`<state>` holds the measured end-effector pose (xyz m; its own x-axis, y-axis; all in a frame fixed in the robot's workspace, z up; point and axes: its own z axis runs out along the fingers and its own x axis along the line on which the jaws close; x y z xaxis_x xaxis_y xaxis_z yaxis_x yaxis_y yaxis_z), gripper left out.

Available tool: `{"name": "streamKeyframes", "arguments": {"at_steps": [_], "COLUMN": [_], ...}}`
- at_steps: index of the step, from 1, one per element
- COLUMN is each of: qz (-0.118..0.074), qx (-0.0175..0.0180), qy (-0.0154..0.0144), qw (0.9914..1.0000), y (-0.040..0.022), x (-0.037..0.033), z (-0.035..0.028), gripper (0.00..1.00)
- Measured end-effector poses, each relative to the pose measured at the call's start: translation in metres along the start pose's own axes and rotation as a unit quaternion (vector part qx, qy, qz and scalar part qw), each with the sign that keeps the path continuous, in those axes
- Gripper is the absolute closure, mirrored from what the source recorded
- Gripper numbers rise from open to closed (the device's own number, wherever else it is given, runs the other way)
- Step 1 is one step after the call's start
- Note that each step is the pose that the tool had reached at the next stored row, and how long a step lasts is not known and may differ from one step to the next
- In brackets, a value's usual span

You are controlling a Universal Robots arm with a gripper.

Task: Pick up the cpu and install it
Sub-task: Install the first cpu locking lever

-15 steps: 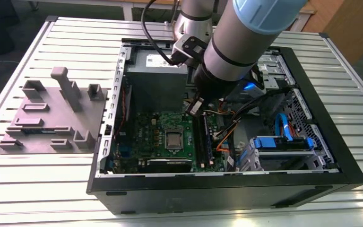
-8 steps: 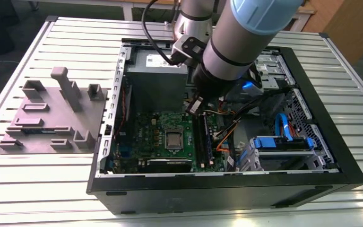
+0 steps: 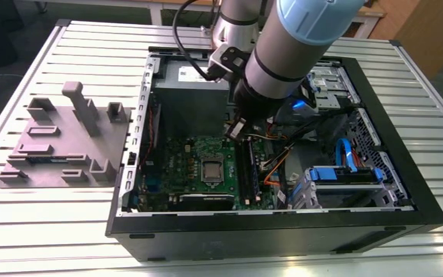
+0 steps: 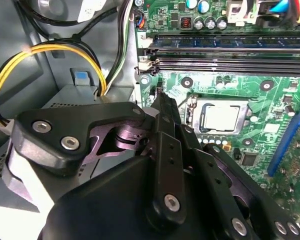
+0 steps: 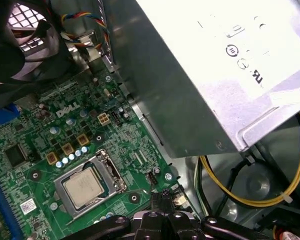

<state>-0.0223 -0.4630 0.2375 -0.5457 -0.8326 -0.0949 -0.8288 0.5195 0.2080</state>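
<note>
An open desktop computer case [image 3: 375, 190] lies on its side on a slatted metal table [image 3: 44, 231], its side panel off so the inside faces upward and the arm can reach in from above. To the exterior view's left of the case sits a grey holder tray [image 3: 60, 150] with upright pegs and slots, likely there to keep parts ready for picking.

The robot arm [image 3: 299, 40] leans down into the case from the far side. A large grey power-supply box [image 5: 225, 70] fills the far end of the case, with yellow cables [image 4: 20, 65] looping beside it. The green motherboard [image 3: 179, 173] lies flat on the case floor, and long black memory slots [image 4: 230, 60] run across it beside the socket.

The cpu [image 3: 211, 169], a small square chip with a silver-grey top, sits inside the metal frame of its socket in the middle of the motherboard; in both wrist views it lies flat and square there [image 5: 83, 187] [image 4: 221, 118]. It appears already seated.

The gripper [image 4: 165, 107] hangs over the board near the edge of the power-supply box, its black fingers closed together with nothing between them. The cpu lies near the fingertips but clearly apart from them, not touched.
</note>
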Motion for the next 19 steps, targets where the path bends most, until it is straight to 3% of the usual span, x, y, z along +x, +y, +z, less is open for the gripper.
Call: {"name": "streamKeyframes", "arguments": {"at_steps": [10,13,19], "qz": [-0.003,-0.005,-0.018], "qx": [0.0007,0.0032,0.0024], "qy": [0.0003,0.0054,0.0081], "qw": [0.99999,0.99997,0.99981], "y": [0.0049,0.0044,0.004], "x": [-0.0011,0.0,0.0047], "z": [0.006,0.0057,0.0053], "gripper": [0.9,0.9,0.9]}}
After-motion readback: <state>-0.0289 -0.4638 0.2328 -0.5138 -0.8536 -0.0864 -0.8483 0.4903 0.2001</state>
